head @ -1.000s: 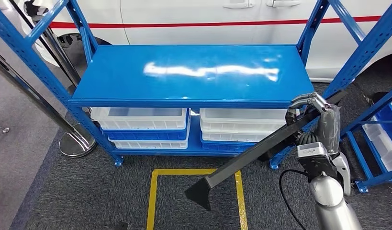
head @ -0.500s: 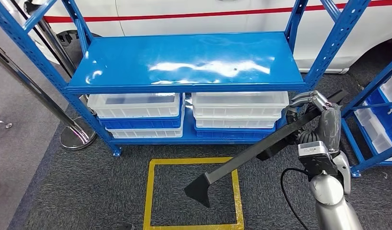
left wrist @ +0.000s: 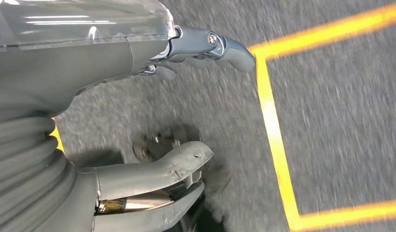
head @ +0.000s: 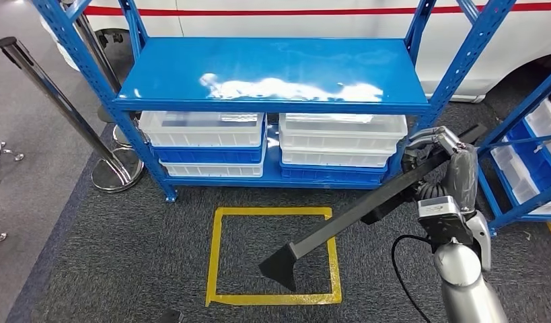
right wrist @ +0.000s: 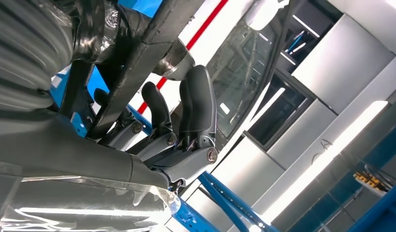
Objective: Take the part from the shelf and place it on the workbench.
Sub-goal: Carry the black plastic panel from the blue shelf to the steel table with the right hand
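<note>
As the head view showed, the right hand (head: 439,156) at right-centre gripped the long black part (head: 356,215) near its upper end; its long axis ran diagonally down-left, flared tip over the yellow floor square (head: 218,256). Blue shelf (head: 272,74) stood above. Left wrist view: left hand (left wrist: 152,116) empty, fingers apart. Right wrist view: fingers (right wrist: 196,104) wrapped round the part. No legible writing.

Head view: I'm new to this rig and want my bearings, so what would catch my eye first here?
The long black angled part stands out first, held by the right robot hand and slanting down over the yellow taped square on the grey carpet. Behind it stands the glossy blue metal shelf, with white plastic bins stacked beneath. A white vehicle with a red stripe is behind the shelf.
</note>
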